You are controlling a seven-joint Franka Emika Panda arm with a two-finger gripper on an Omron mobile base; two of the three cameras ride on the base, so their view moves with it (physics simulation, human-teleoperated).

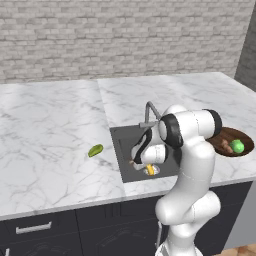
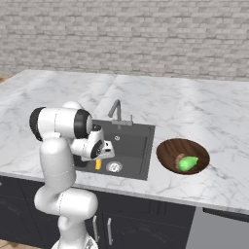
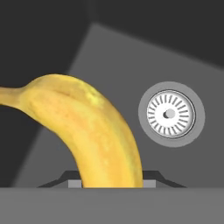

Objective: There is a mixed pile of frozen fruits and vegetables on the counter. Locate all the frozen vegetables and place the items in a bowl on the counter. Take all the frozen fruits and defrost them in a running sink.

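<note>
My gripper (image 1: 143,163) hangs low inside the dark grey sink (image 1: 125,145), shut on the yellow banana (image 1: 150,170). In the hand view the banana (image 3: 96,135) curves up from between the finger tips, just above the basin floor and beside the round silver drain (image 3: 171,114). The olive-green oval (image 1: 95,150) lies alone on the marble counter (image 1: 50,125), left of the sink. The wooden bowl (image 2: 194,146) to the right of the sink holds the bright green piece (image 2: 187,163) and the brown lump (image 2: 179,158).
The grey curved faucet (image 2: 115,109) rises at the back edge of the sink, close behind my hand. A brick wall (image 1: 125,35) closes off the counter at the back. Dark cabinets (image 1: 45,225) run below the counter's front edge.
</note>
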